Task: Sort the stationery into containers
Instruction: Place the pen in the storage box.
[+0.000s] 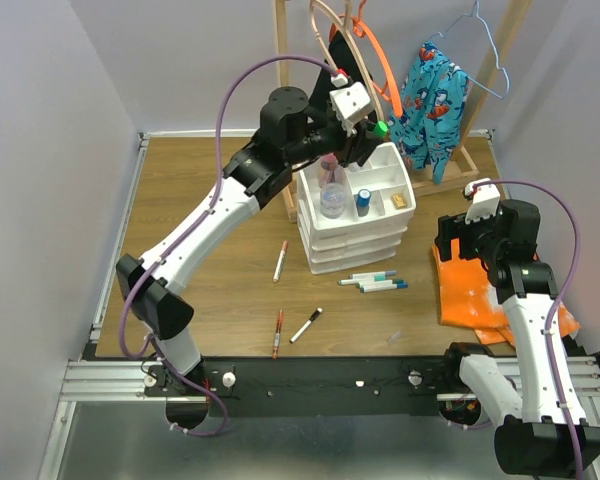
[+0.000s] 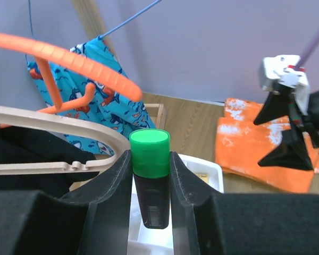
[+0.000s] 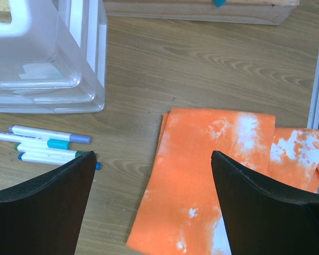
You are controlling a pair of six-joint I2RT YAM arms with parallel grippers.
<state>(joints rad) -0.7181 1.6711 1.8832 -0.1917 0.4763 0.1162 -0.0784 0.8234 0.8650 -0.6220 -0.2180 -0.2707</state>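
Green-capped marker (image 2: 150, 197) in left hand (image 2: 150, 162)

2 robot arms, the left arm (image 1: 210, 215) and the right arm (image 1: 535, 330), look alike: white shells on the long links and chunky black housings at the joints. A thin purple cable (image 1: 230, 95) loops along each. A white camera block (image 1: 350, 100) with a small red part, possibly a connector, tops each wrist. The left tool (image 2: 150, 172) and right tool (image 3: 154, 180) each have 2 broad matte black fingers.
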